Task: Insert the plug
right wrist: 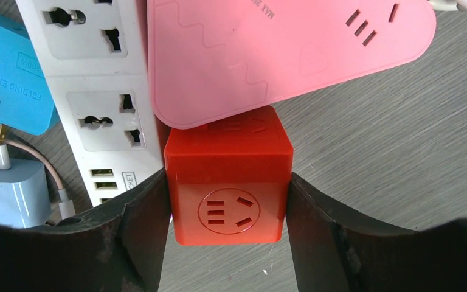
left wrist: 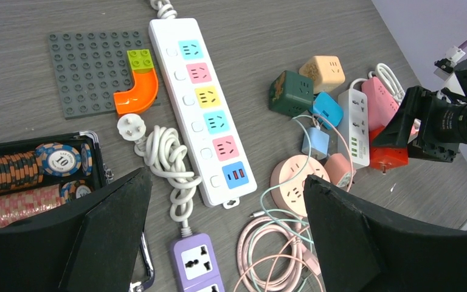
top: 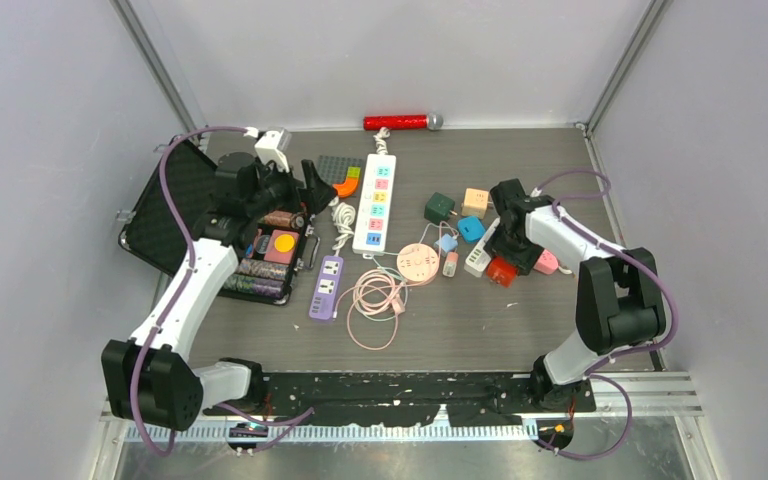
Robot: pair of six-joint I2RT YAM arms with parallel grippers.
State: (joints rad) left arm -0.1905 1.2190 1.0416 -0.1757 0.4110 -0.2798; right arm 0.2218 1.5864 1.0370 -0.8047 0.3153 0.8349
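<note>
on the table's right side: red cube clamped, left jaws released

at the right side of the table, the right gripper [right wrist: 228, 210] has both jaws clenched on the flanks of a glossy red plastic cube socket [right wrist: 228, 182], grasping it. the cube's round five-slot face points at the wrist camera. cannot tell if it rests on the grey wood-grain table [right wrist: 401, 152] or is lifted. a flat pink plastic power strip [right wrist: 280, 55] overlaps the cube's far edge. just left of the cube lies a white plastic strip with universal sockets and usb ports [right wrist: 97, 103], then a blue folding adapter [right wrist: 12, 85] and a pale blue charger [right wrist: 6, 194].

left gripper [left wrist: 225, 182] hovers over the middle-left clutter, jaws released and spread wide, nothing between them. under it:
- a long white power strip with coloured outlets [left wrist: 200, 109]
- a white three-pin plug [left wrist: 127, 126] flat on the table just left of that strip, apart from every outlet
- its coiled white cord [left wrist: 167, 161], running to a small purple socket block [left wrist: 197, 264]

left of the plug is a black case of poker chips [left wrist: 36, 176]. beyond it sits a grey studded baseplate [left wrist: 85, 73] carrying an orange curved brick [left wrist: 137, 94]. a dark green cube adapter [left wrist: 290, 92] and a peach cube adapter [left wrist: 322, 73] sit between the long strip and the right gripper.
</note>
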